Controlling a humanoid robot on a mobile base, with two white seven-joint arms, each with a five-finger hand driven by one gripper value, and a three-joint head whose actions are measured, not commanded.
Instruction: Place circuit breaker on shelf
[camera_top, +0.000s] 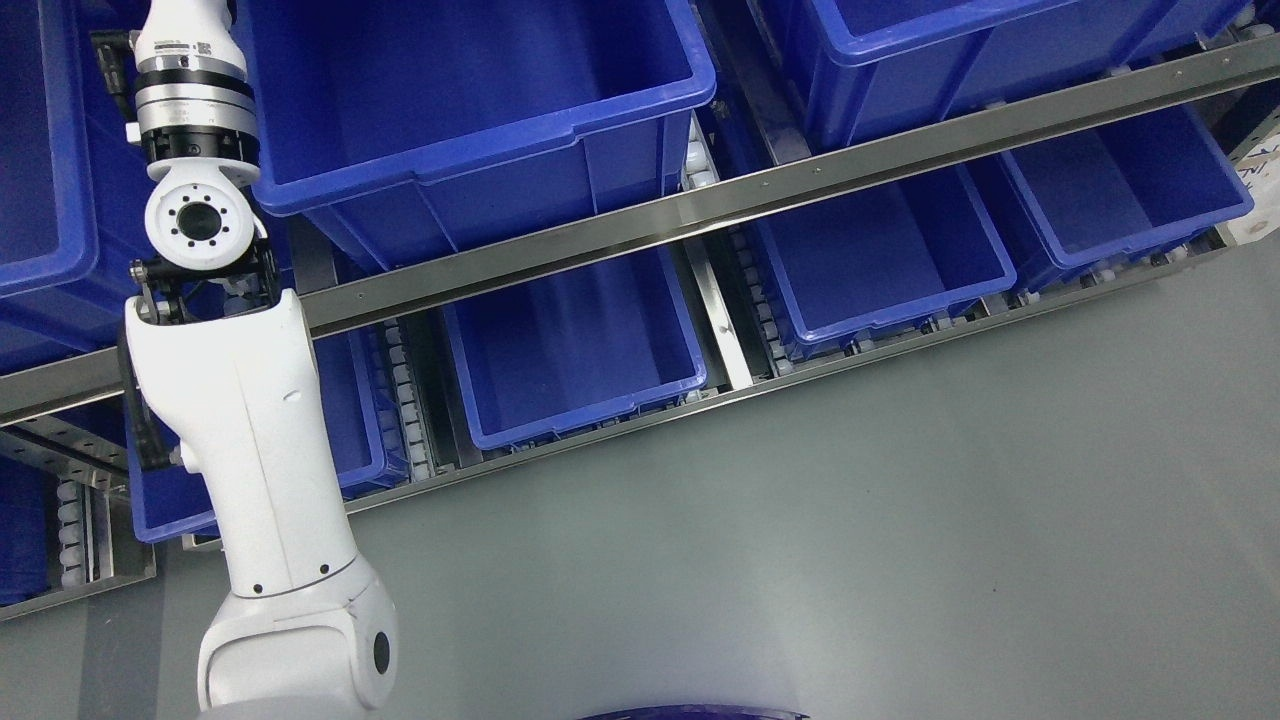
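My left arm rises from the lower left of the frame and runs up past the top edge at the upper left, so my robot hand is out of view — I cannot tell whether it is spread, curled, or clamped on anything. My right arm does not show at all.

The circuit breaker is nowhere in sight either. It may be in the hidden hand or already set down above the frame; I cannot say which. The shelf crosses the picture on a slant, its steel rail running from the left edge up to the upper right, with blue bins on the upper level and more on the lower level. Every bin interior I can see looks empty, so by my judgement the placing is not shown as done — the arm is raised toward the upper-left bins.

A small label sits on the wrist segment near the top left, too small to read.
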